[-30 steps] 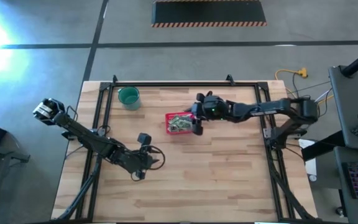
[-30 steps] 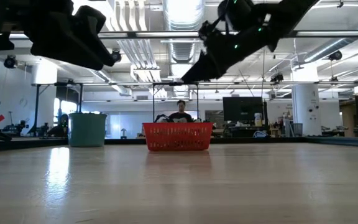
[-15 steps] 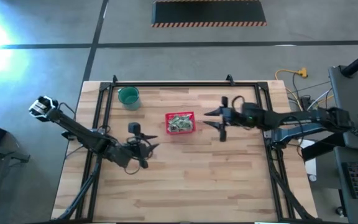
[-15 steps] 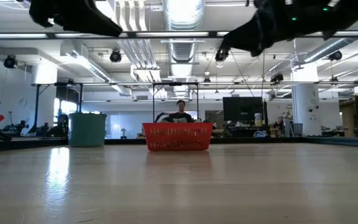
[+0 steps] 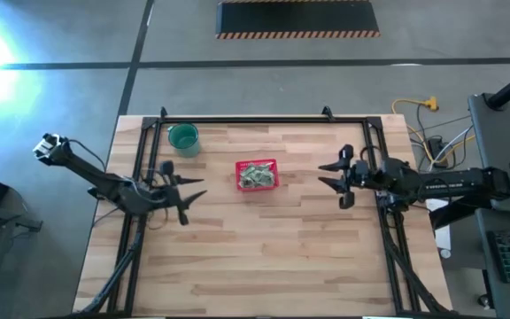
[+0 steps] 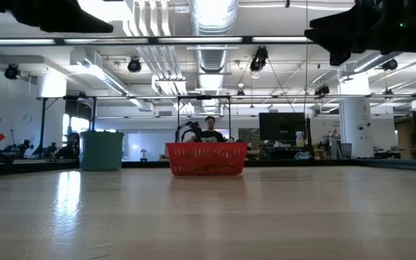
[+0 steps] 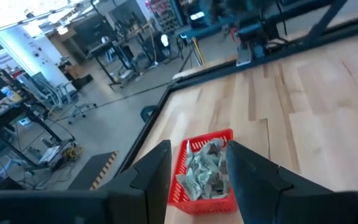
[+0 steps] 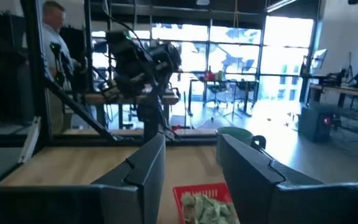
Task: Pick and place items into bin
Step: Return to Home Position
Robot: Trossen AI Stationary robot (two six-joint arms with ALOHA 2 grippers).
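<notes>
red basket [image 5: 256, 163] mid-frame on table [image 5: 264, 257], packets [image 5: 257, 177] piled inside | left hand [image 5: 182, 190] frame left, spread apart, empty | right hand [image 5: 328, 175] frame right, spread apart, empty

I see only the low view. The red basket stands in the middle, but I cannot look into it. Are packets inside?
Observer: Yes. From above, the red basket holds a heap of pale packets.
Operator: Is the teal cup beside it?
Observer: No, the teal cup stands apart, near the far left corner of the table.
Operator: And the arms?
Observer: The left gripper hangs left of the basket, the right gripper right of it; both jaws open, empty.
</notes>
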